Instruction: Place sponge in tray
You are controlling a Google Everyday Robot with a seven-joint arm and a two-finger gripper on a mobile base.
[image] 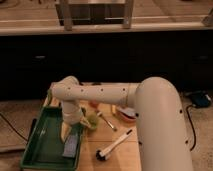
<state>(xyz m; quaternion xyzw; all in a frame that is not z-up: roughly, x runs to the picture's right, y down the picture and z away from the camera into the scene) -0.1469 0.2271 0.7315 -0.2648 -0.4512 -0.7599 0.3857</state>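
Observation:
The green tray (37,145) sits at the left end of the wooden table. The grey-blue sponge (71,145) lies flat inside it, near its right wall. My gripper (66,131) hangs at the end of the white arm, over the tray's right side and above the sponge's far end. I cannot tell whether it touches the sponge.
A white-handled brush (116,144) with a black head lies on the table right of the tray. A green object (93,120), a small utensil (107,121) and an orange and white bowl (127,115) lie behind it. My arm's big white link (160,130) fills the right side. A dark counter stands behind.

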